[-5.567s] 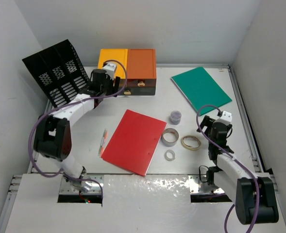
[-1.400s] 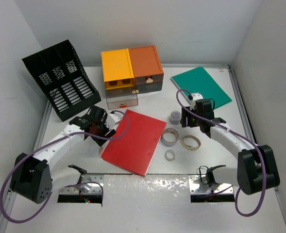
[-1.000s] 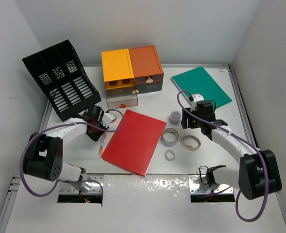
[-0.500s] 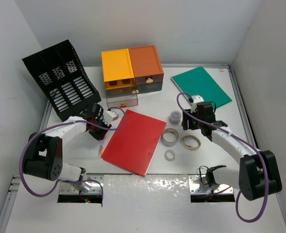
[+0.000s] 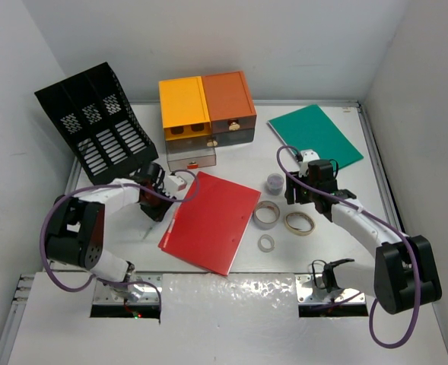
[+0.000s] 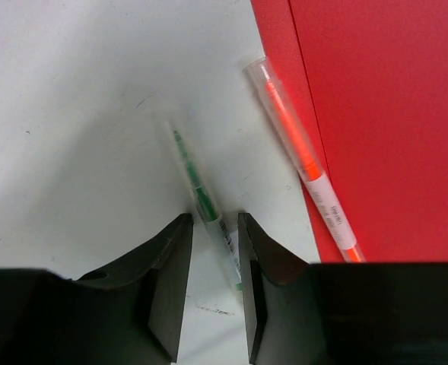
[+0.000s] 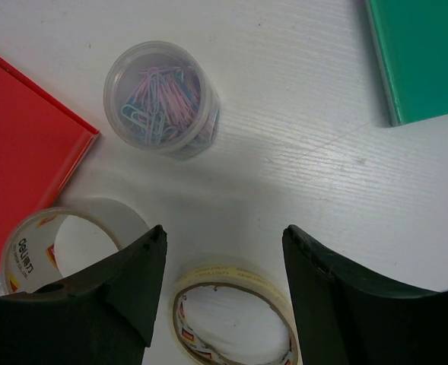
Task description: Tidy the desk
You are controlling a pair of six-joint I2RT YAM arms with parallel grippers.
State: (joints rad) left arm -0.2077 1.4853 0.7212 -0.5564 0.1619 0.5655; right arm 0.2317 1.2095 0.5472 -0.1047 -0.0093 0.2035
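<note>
The desk (image 5: 239, 163) is a white tabletop. My left gripper (image 5: 160, 201) is low over it, just left of the red folder (image 5: 212, 220). In the left wrist view its jaws (image 6: 212, 228) stand a narrow gap apart and straddle the middle of a green pen (image 6: 197, 186) lying on the desk. An orange pen (image 6: 300, 156) lies beside it along the red folder's edge (image 6: 383, 114). My right gripper (image 5: 300, 199) is open and empty (image 7: 224, 236) over a beige tape roll (image 7: 231, 274), with a jar of paper clips (image 7: 163, 99) just ahead.
A black file rack (image 5: 94, 125) stands at the back left. Yellow (image 5: 183, 106) and orange (image 5: 227, 100) drawer boxes are at the back, one low drawer (image 5: 192, 157) pulled out. A green folder (image 5: 315, 137) lies back right. A clear tape roll (image 5: 266, 215) and a small roll (image 5: 266, 242) lie mid-desk.
A low drawer has come open since the earliest frame. My left gripper has come from the drawer boxes down to the pens. My right gripper has moved in over the tape rolls.
</note>
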